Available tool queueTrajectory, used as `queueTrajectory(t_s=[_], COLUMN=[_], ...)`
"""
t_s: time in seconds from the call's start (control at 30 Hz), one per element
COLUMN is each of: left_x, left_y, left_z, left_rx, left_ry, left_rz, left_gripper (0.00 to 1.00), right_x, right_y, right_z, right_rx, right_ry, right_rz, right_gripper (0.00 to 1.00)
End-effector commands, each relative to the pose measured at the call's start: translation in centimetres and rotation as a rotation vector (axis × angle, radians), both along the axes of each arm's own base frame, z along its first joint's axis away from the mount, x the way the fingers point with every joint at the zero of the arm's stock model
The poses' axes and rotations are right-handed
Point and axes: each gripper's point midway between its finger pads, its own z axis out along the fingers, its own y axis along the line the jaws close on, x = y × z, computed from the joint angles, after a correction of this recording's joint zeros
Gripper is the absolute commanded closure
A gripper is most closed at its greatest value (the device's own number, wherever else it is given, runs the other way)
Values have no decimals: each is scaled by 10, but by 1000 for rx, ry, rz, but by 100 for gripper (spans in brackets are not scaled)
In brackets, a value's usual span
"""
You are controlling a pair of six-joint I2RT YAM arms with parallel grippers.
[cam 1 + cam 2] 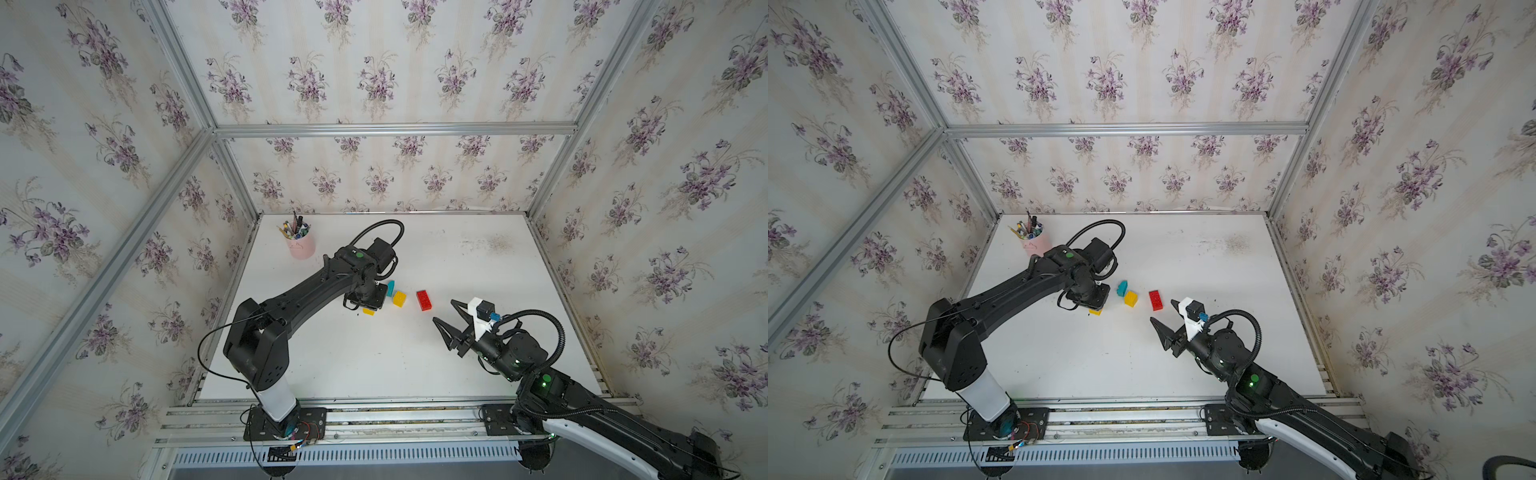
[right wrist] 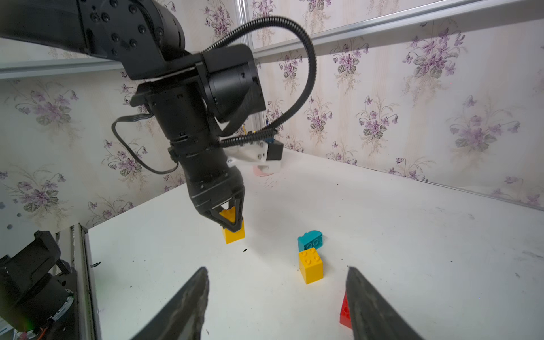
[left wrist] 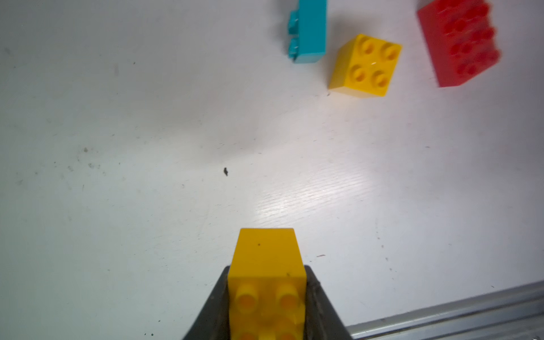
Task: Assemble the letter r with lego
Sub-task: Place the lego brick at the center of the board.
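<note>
place: likely robot lab | cues: aluminium frame (image 1: 395,129), wallpapered panels (image 1: 415,62), white table (image 1: 374,357)

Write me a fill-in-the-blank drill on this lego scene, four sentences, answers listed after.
The held brick in the left tool is ____.
The right tool stands ____, holding nothing.
Next to the teal brick and loose yellow brick, the ____ brick lies nearest the right tool.
Pens stand in a ____ cup.
Missing words: yellow; open; red; pink.

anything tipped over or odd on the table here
The teal brick lies on its side, studs pointing sideways, beside the loose yellow brick, which sits studs up like the red brick. Nothing else stands out.
</note>
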Motion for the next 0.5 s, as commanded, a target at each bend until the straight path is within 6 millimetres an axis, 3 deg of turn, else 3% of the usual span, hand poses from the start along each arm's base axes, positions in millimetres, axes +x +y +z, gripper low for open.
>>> queueTrajectory(t_s=[0.0,0.13,0.3,0.47], left_x=[10,15,17,20], left_y=[18,20,15,-6], left_z=[-9,-19,-37,-54], left_rx=[76,62,14,-58], left_ry=[-75,-135,-173,-170], left_rz=[105,170,223,215], left_gripper=[80,80,77,78], right_x=[8,24,33,35], right_y=[2,10,15,15], right_z=[-3,-17,-8,-9], right_rx=[-26,-119,-93,-121], right_ry=[48,114,113,124], right_rz=[-30,-83,-105,-114], right_gripper=[29,34,39,38])
